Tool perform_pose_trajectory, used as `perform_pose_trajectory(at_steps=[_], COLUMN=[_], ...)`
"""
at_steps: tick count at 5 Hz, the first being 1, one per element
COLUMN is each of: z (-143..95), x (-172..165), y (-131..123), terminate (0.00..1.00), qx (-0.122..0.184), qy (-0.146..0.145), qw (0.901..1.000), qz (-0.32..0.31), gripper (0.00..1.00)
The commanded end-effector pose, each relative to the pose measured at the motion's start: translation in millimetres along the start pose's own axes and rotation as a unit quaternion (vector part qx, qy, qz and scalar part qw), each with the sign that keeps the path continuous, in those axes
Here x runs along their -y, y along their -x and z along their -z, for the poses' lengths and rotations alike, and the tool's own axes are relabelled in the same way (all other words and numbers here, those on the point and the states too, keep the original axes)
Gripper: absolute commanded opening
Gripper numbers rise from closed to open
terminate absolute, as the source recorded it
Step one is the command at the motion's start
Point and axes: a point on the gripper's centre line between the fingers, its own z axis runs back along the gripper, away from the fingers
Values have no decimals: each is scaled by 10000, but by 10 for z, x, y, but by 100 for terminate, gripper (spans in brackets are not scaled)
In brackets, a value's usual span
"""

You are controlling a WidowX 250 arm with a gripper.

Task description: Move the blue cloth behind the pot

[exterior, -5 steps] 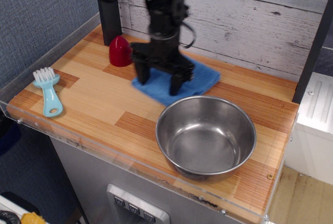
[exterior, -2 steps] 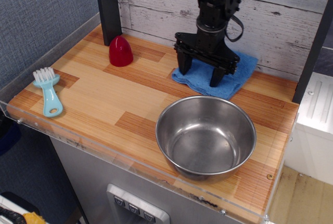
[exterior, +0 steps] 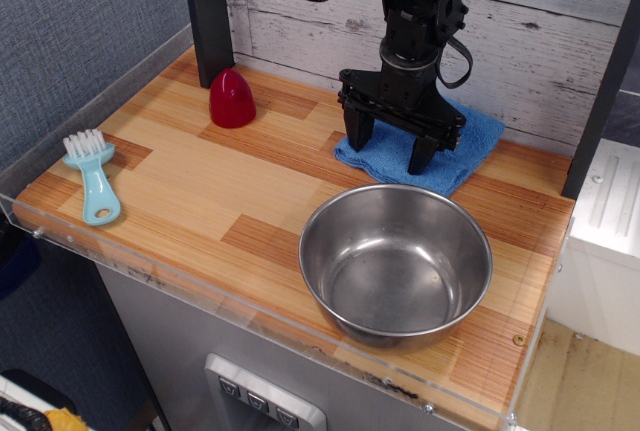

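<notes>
The blue cloth (exterior: 462, 151) lies flat on the wooden counter by the back wall, directly behind the pot (exterior: 396, 262), a large shiny steel bowl standing near the front right. My black gripper (exterior: 390, 145) points down over the cloth's left half. Its two fingers are spread wide, the left fingertip (exterior: 357, 138) near the cloth's left edge and the other in front of the cloth's middle. Nothing is clamped between them. I cannot tell whether the tips touch the cloth or hover just above it.
A red dome-shaped object (exterior: 231, 98) stands at the back left beside a black post (exterior: 208, 11). A light-blue brush (exterior: 94, 176) lies at the left edge. A clear plastic lip (exterior: 200, 286) runs along the counter's front. White plank wall (exterior: 540, 41) behind.
The gripper and the blue cloth have moved right and back together, from beside the red object to behind the pot. In the last moment the gripper has barely shifted.
</notes>
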Motion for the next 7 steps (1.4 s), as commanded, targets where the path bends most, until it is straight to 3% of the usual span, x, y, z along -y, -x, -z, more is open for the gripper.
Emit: perform_pose_trajectory(at_steps=[1,5,7], z=[-361,-998,-1363], x=[-38,-103,-215], y=[-27,-57,88], terminate=[0,0,0], qx=[184,586,692], qy=[225,507,734], qw=[9996,9966,9941], qz=[-58,-286,-397], gripper=[100,100,100])
